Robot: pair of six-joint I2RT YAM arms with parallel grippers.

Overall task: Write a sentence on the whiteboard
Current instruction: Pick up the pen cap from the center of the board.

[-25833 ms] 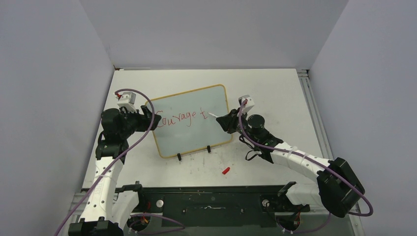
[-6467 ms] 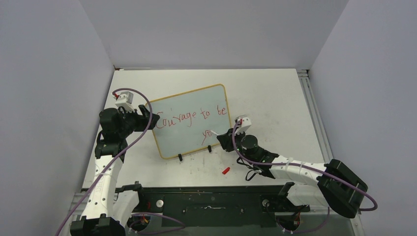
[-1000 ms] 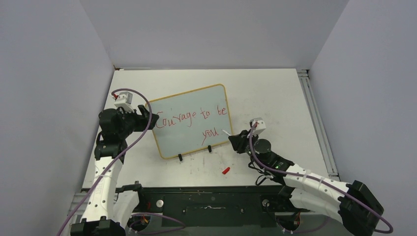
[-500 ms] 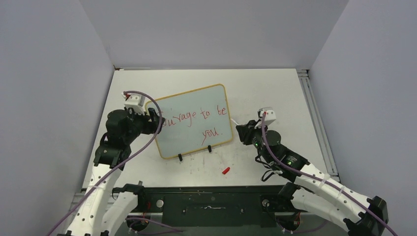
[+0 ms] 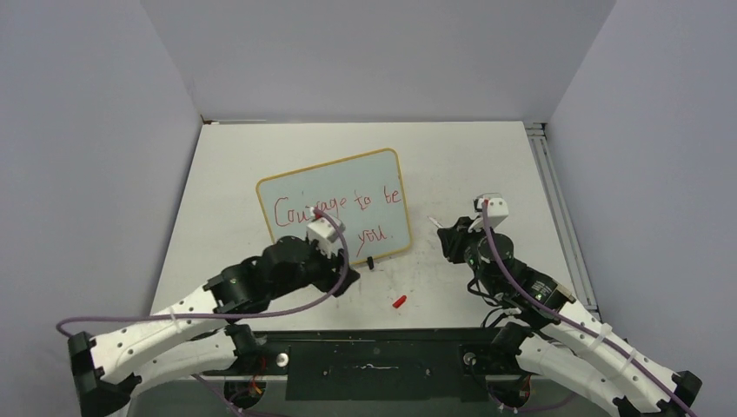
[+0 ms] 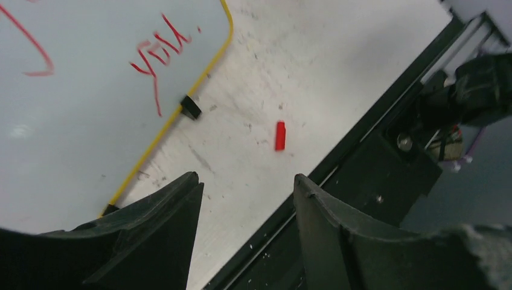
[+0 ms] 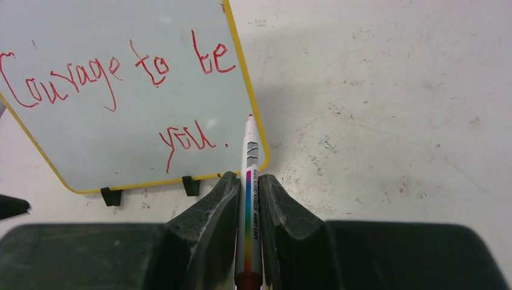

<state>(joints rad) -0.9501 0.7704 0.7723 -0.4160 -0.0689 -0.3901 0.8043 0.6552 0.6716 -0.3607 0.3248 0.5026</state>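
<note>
We read the sentence (image 7: 115,72) in red on the whiteboard (image 7: 90,30): "Courage to be" above, "you." beneath; the board stood on black clip feet (image 7: 191,185) on the scuffed table (image 5: 487,165), left of its middle; the right gripper (image 7: 247,178) pinched a white marker (image 7: 250,151), its tip near the board's right edge but apart from it; the print beside the barrel's rainbow stripe was too small to read; the left gripper (image 6: 244,187) had its jaws spread and empty by the board's near edge; a red cap (image 6: 280,135) lay close by.
</note>
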